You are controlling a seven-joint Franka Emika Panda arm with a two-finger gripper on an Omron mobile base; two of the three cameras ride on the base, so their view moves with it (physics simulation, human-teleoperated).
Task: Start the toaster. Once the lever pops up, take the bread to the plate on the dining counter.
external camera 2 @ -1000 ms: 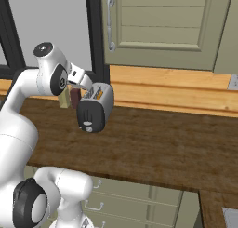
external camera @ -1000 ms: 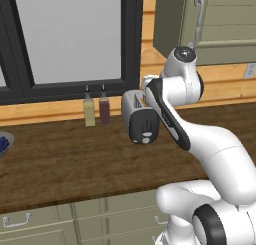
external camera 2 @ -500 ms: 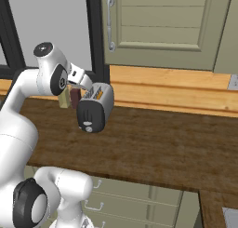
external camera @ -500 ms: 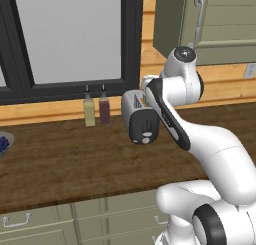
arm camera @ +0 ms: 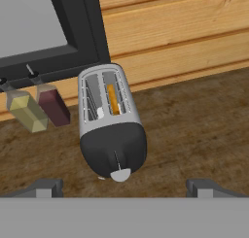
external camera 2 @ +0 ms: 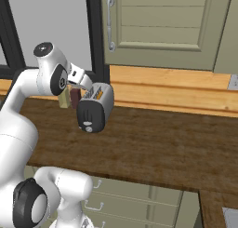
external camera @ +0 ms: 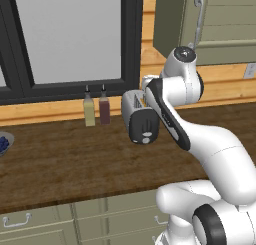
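The toaster (external camera: 142, 121) (external camera 2: 95, 108) (arm camera: 112, 125) stands on the wood wall counter, its silver body and black end face toward me. An orange-tan edge of the bread (arm camera: 113, 98) shows down in the right slot. A pale grey lever tab (arm camera: 120, 174) sits low on the black face. My gripper (arm camera: 124, 186) hangs open above and just in front of the toaster, with nothing between its fingers. In the right base view my hand (external camera 2: 80, 78) sits up and left of the toaster's top. The plate and the dining counter are out of view.
Two slim bottles, one yellowish (external camera: 89, 111) (arm camera: 26, 113) and one dark red (external camera: 104, 109) (arm camera: 53, 106), stand left of the toaster under the dark window frame (external camera: 132, 39). A grey bowl (external camera: 4, 144) with something dark blue in it sits at the counter's far left. Cabinet doors (external camera 2: 162, 27) hang above.
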